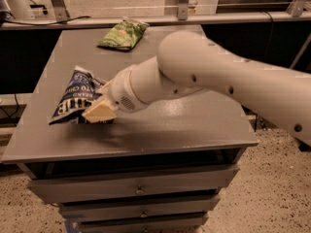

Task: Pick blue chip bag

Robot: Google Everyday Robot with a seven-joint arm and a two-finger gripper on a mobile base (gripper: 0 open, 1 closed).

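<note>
The blue chip bag [73, 97], dark navy with white lettering, is at the left side of the grey table top [184, 125]. My gripper [97, 113] is at the bag's right edge and is shut on it. One cream fingertip [101, 112] shows in front of the bag; the other is hidden behind it. The bag is tilted, its right side raised, with its lower left corner close to the table. My thick white arm [204, 76] reaches in from the right across the table.
A smaller green chip bag [124, 34] lies at the table's far edge. Drawers [141, 188] are below the table top. A railing and dark floor area lie beyond the table. The arm covers the table's right rear part.
</note>
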